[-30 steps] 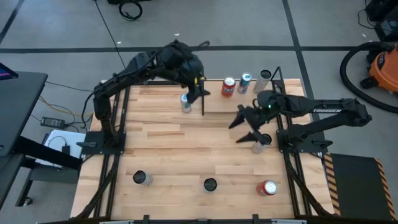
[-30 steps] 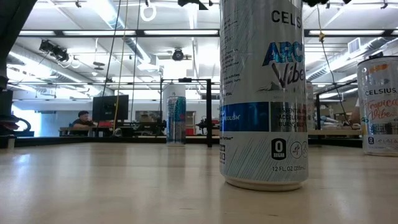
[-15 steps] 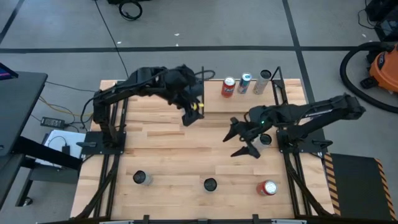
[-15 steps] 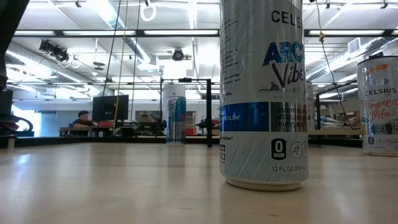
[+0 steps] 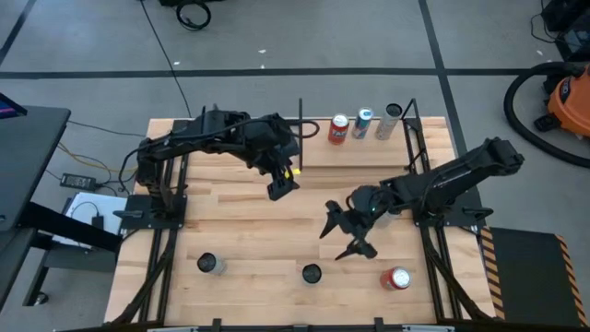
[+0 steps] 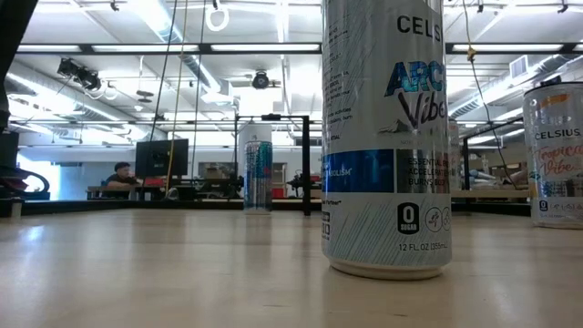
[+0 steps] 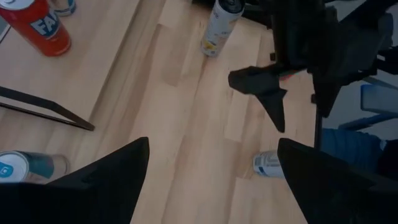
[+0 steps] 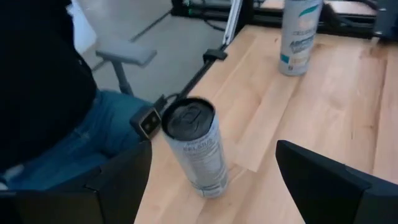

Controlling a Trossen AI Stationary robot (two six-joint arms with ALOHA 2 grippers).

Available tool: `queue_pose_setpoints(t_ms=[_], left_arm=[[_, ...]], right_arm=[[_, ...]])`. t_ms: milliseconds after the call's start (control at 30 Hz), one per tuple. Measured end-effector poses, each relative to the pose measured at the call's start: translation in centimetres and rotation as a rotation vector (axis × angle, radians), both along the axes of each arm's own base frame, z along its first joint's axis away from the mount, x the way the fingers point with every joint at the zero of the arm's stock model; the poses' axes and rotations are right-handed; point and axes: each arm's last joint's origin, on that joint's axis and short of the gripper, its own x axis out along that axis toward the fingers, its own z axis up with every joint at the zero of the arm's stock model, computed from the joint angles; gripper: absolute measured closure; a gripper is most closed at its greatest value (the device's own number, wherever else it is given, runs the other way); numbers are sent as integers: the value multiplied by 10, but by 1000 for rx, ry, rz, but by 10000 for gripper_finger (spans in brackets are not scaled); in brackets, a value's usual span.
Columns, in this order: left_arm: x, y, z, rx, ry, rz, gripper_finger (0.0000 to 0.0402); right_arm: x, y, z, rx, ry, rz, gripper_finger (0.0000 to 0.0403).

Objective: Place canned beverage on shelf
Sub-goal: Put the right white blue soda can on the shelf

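Observation:
The shelf (image 5: 359,152) is the pale panel at the far right, carrying a red can (image 5: 339,129), a blue can (image 5: 362,123) and a grey can (image 5: 392,120). A blue-and-white can (image 6: 258,178) stands beside the shelf's left rod; my left arm hides it in the high view. My left gripper (image 5: 281,183) is open and empty, over the table on the near side of that can. My right gripper (image 5: 343,237) is open and empty, and points at a black-topped can (image 5: 311,273) standing upright near the near edge, which also shows in the right wrist view (image 8: 196,149).
A can (image 5: 210,265) stands near the near left corner and a red can (image 5: 396,278) near the near right. Another can (image 7: 221,25) stands by my right arm's base. A black rod (image 7: 43,109) edges the shelf. A seated person (image 8: 56,112) is beyond the table's edge.
My left gripper has drawn back from the can beside the shelf's left rod, toward the near edge; that can stays standing. My right gripper has gone toward the near edge and leftward, toward the black-topped can, staying open.

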Motion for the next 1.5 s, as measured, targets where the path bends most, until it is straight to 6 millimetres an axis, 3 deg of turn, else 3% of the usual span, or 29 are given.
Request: queue_pose_setpoints(t_ms=[667,1500], left_arm=[[0,-2,0,-78,-3,109,44],[4,-6,4,-123,-58,145,44]], right_arm=[[20,47,-32,-88,-105,103,51],[33,60,-54,-162,-153,41,51]])
